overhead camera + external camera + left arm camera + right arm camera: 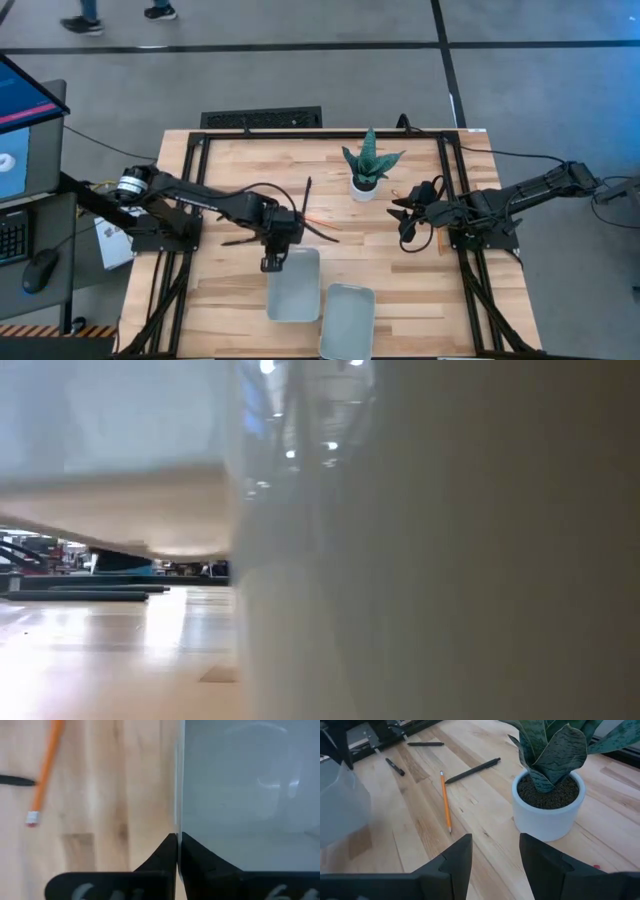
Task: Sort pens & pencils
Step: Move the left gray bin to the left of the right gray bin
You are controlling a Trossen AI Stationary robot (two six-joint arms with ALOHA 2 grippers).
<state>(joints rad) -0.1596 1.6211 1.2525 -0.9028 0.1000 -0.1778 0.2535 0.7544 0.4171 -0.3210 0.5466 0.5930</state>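
Pinching the tray (pixel 293 285) rim at its 11 o'clock corner, left gripper (pixel 270 262) fingers clamped tight, likely to reposition it. Pens (pixel 472 771) and pencil (pixel 445 801) loose at tray's 12 o'clock. Right gripper (pixel 408 226) waiting, fingers apart, empty, beside the plant (pixel 368 165).

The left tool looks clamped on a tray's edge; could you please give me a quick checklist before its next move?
1. Left tool shut on the tray rim: ok.
2. Tray empty: ok, nothing seen inside.
3. Pencil clear of the tray: ok, it lies apart on the table.
4. Pens within reach: yes.
5. Right tool open, near the potted plant, holding nothing: ok.
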